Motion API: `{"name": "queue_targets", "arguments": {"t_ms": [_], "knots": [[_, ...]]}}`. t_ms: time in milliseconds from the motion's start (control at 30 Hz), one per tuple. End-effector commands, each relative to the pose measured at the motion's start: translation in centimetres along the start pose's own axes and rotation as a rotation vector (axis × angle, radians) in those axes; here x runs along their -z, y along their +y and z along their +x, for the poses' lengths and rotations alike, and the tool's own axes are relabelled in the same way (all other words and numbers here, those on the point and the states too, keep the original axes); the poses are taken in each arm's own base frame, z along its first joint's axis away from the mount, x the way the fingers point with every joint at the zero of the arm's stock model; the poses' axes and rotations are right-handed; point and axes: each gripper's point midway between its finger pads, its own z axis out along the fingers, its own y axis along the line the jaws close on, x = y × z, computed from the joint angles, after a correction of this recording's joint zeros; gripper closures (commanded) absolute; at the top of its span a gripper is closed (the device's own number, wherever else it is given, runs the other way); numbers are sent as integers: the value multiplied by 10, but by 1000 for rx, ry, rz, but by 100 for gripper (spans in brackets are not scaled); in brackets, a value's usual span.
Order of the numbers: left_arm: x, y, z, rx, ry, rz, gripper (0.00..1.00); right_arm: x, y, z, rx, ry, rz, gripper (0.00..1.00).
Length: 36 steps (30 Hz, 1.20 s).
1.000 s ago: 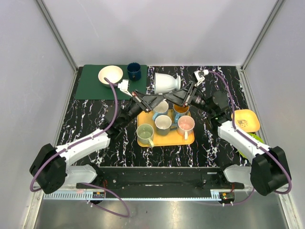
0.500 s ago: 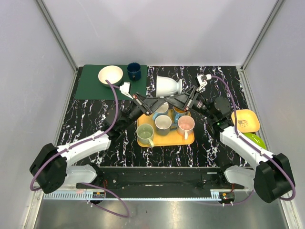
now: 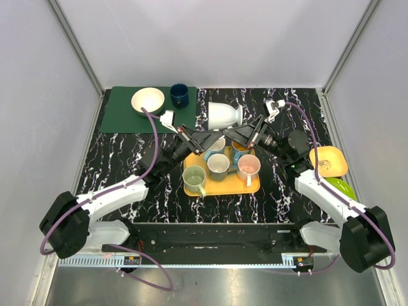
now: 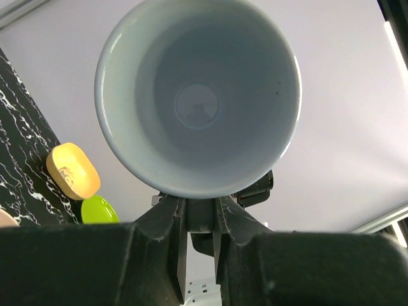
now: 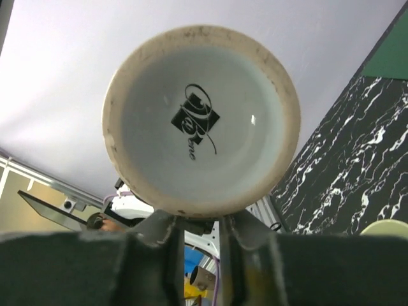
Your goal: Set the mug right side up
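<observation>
1. Two tools meet under the white mug (image 3: 223, 115), which hangs on its side in the air, near the far side of the yellow tray (image 3: 191, 189) on the counter (image 3: 127, 153).
2. Clamped tight, the left tool (image 4: 199, 210) pinches the mug by its handle, with the mouth facing it.
3. Facing the mug's base, the right tool (image 5: 201, 223) has its fingers narrowly apart; I cannot tell whether they grip.

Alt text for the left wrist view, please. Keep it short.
Looking straight into the mouth of a white ceramic mug filling the upper frame, pinched at its handle by the left gripper, jaws shut. At lower left sit a yellow oval plate and a green plate beside a black marbled table.
</observation>
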Motion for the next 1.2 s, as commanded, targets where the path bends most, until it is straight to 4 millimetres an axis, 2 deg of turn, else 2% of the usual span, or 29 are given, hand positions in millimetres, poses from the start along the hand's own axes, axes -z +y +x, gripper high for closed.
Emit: {"name": "queue_targets", "arguments": {"t_ms": [0, 33, 333, 500, 600, 667, 733, 900, 1167], "knots": [[12, -56, 12, -17, 77, 197, 100, 1, 21, -28, 67, -108, -52, 88], [12, -56, 12, -20, 76, 195, 100, 1, 19, -27, 62, -102, -46, 99], [8, -44, 22, -10, 123, 167, 100, -3, 20, -23, 67, -55, -60, 100], [7, -32, 26, -14, 137, 135, 100, 1, 32, -21, 138, -50, -88, 100], [9, -29, 25, -19, 130, 124, 82, 3, 33, -20, 177, -37, -62, 100], [10, -28, 21, -22, 119, 121, 75, 3, 35, -19, 187, -28, -62, 100], [10, -27, 18, -19, 111, 119, 74, 3, 36, -19, 190, -27, -63, 100], [12, -27, 13, -9, 97, 127, 62, 2, 33, -18, 184, -19, -59, 100], [17, -23, 11, -4, 90, 119, 55, 3, 34, -20, 187, -29, -61, 100]]}}
